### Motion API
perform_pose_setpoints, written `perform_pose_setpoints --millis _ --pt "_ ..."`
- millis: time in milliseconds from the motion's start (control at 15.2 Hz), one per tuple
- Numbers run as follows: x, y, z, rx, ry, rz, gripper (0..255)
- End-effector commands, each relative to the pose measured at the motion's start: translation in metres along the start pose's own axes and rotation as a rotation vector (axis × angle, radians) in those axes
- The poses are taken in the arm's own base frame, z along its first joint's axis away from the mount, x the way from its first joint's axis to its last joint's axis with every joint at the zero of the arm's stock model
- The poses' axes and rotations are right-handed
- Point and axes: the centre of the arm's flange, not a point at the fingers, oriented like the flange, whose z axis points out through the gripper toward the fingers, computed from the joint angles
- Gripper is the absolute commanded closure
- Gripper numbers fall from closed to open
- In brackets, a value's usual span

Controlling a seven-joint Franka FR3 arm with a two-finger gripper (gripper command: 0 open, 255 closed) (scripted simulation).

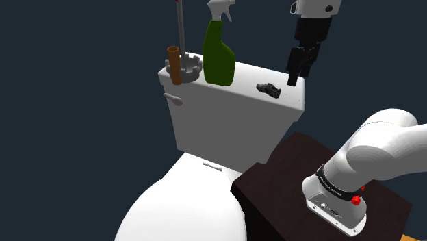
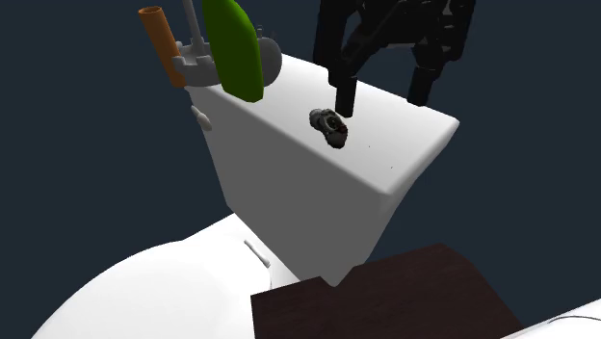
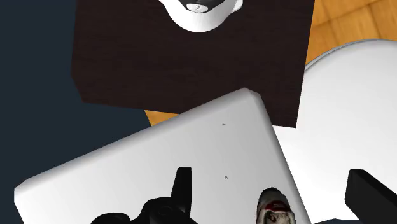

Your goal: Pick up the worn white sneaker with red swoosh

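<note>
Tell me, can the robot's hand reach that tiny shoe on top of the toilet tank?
Probably yes. The gripper hangs open above the sneaker on the tank lid, nothing between them. The green spray bottle stands away at the lid's other end.

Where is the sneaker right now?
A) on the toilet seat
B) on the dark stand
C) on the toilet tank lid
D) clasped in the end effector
C: the sneaker lies on the white tank lid, with the open end effector above it, not touching.
</note>
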Motion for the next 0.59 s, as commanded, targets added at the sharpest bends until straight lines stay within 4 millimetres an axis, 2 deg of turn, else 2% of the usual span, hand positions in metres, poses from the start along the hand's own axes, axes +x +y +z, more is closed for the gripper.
perform_pose_setpoints --millis 0,462,528 --pt "0.000 0.000 0.000 0.000 0.000 0.000 0" --pt "0.081 -0.054 0.005 -0.199 0.059 0.038 0" --pt "0.083 -0.055 0.006 -0.205 0.061 0.039 0"
